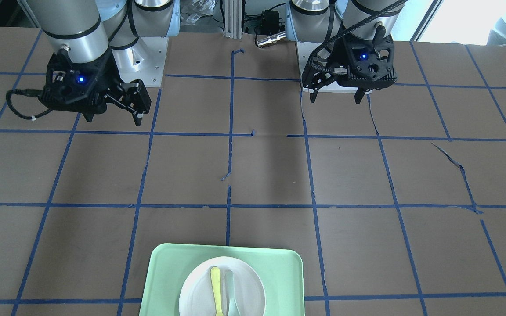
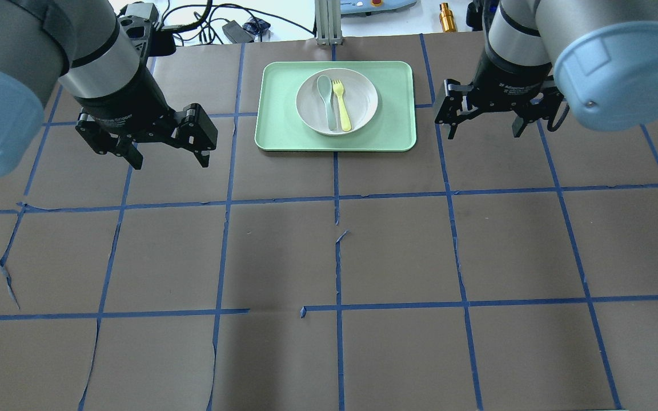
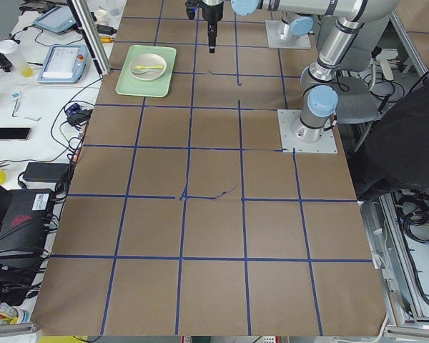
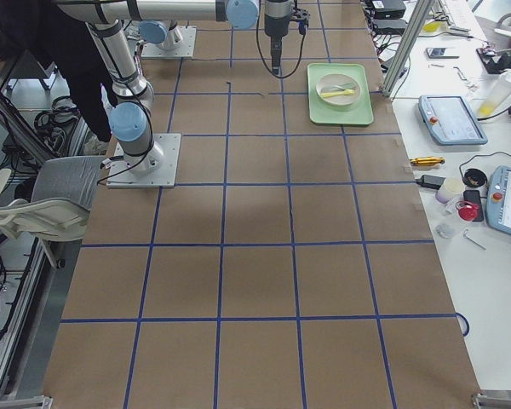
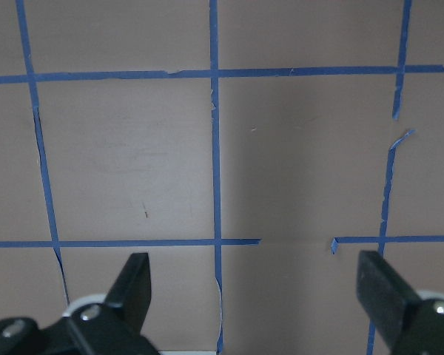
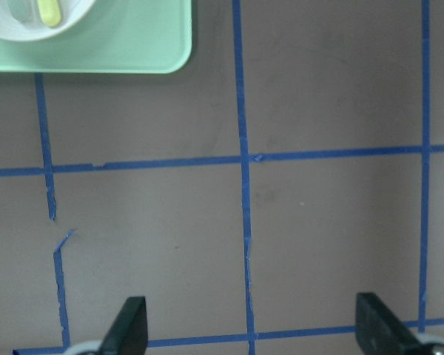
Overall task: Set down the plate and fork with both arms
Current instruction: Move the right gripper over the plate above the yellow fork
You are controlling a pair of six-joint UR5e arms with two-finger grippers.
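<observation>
The off-white plate (image 2: 363,94) sits on the light green tray (image 2: 283,125) at the table's far side from the robot. The yellow fork (image 2: 340,105) lies in the plate, tines pointing away from the robot. The plate (image 1: 200,294) and the fork (image 1: 216,289) also show in the front-facing view. My left gripper (image 2: 172,162) hangs open and empty above the table, left of the tray. My right gripper (image 2: 483,134) hangs open and empty, right of the tray. The right wrist view shows the plate's edge (image 6: 15,31) and the fork's handle end (image 6: 50,13).
A pale grey-green spoon (image 2: 325,100) lies in the plate beside the fork, on its left in the overhead view. The table is brown paper with a grid of blue tape. Cables and small devices lie beyond its far edge.
</observation>
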